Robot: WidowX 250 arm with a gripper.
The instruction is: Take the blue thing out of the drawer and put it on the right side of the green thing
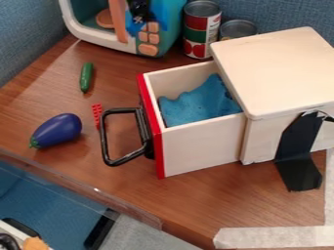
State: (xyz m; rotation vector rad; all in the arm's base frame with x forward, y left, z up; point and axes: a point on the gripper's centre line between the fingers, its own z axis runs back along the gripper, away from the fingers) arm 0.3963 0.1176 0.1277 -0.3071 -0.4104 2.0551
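Whether the claw is open, closed or gripping something I cannot tell, nor on which side of it anything lies. The crumpled blue cloth-like piece (199, 103) is inside the pulled-out drawer (202, 146), its uneven edge rising toward the back wall and its far end close to the wooden box (274, 68) that houses the drawer. The drawer has pale wooden walls, a red front and a black loop handle (104, 139) that sticks out over the brown wood-grain table (196, 200).

The toy cucumber (86, 77), dark green, lies well apart from the blue cloth-like piece, out on the table between the toy microwave (171, 24) and the toy eggplant (57, 130). The toy eggplant, purple-blue with a green stem end, lies near the handle. A narrow red studded strip (97, 114) is just beside the handle, between it and the toy cucumber. Next to the teal-and-white toy microwave stand a labelled tin can (201, 29) and a second can (237, 30), partly behind the wooden box. Black tape (297, 151) runs down the box onto the table, and pale tape (281, 237) lines the table's edge.
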